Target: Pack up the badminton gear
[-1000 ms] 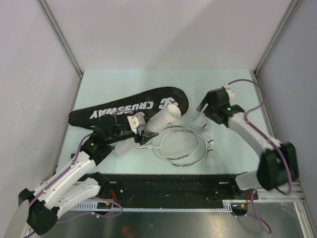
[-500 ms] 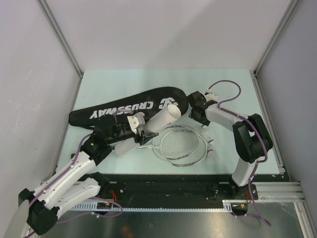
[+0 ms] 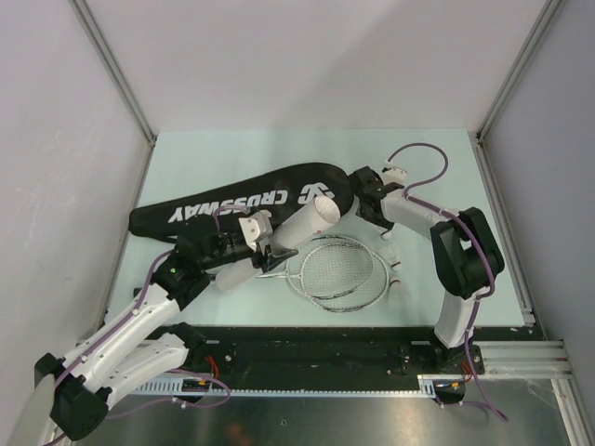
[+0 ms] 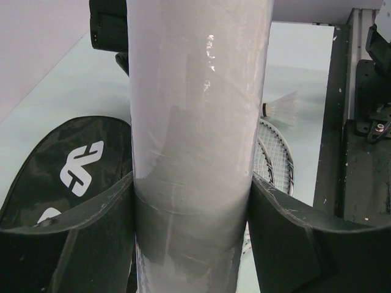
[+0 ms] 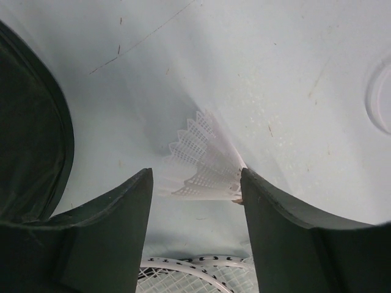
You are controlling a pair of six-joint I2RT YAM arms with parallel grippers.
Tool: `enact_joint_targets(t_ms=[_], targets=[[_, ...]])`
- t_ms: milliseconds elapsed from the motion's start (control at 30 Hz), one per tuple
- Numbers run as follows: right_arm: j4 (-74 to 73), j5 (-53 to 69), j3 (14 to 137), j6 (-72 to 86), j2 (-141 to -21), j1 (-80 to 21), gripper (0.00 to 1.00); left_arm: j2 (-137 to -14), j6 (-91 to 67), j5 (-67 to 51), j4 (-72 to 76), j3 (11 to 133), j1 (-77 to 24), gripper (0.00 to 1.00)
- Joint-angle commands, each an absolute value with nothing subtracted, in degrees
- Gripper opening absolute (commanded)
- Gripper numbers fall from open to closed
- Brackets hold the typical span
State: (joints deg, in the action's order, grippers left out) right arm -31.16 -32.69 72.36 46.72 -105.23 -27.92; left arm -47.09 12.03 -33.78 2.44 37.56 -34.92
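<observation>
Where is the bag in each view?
Top external: the bag lies diagonally, left of centre.
Left wrist: lower left, logo showing.
Right wrist: dark mass along the left edge.
Shared landmark: the racket heads.

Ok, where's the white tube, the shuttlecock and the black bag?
white tube (image 4: 195, 122): left wrist view, middle of its side.
shuttlecock (image 5: 204, 165): right wrist view, feather skirt.
black bag (image 3: 232, 204): top view, white lettering.
</observation>
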Motion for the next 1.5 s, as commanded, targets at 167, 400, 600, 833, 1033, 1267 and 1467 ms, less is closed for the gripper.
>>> enact_joint_targets(t_ms=[167,400,600,833,1033,1267,1467], targets=[[-32.08,-36.48,75.06,44.74,-106.7,-27.6,0.4,-46.76,12.22,-35.51,5.19,39.29,-35.07,0.0],[-32.78,-35.6,75.32,41.67,-101.44,-27.42,0.0,-47.02,12.22,-35.33,5.19,39.11,-35.07,0.01],[-32.87,-25.71,74.8,33.94,-84.93,-25.85,0.0,-47.63,12.13,-35.42,5.19,39.29,-35.16,0.0],[-21.37,4.72,69.26,32.33,-63.47,-19.6,0.0,-47.99,12.22,-35.33,5.19,39.2,-35.16,0.0],[-14.34,18.0,69.26,40.31,-55.03,-19.16,0.0,-48.69,12.04,-35.68,5.19,39.37,-35.16,0.0],[-9.32,20.66,68.65,43.59,-57.12,-27.14,0.0,-48.52,11.78,-35.86,5.19,39.46,-35.07,0.0],[-6.15,17.14,65.66,43.86,-58.36,-34.18,0.0,-48.25,11.6,-35.77,5.19,39.46,-35.16,0.0]])
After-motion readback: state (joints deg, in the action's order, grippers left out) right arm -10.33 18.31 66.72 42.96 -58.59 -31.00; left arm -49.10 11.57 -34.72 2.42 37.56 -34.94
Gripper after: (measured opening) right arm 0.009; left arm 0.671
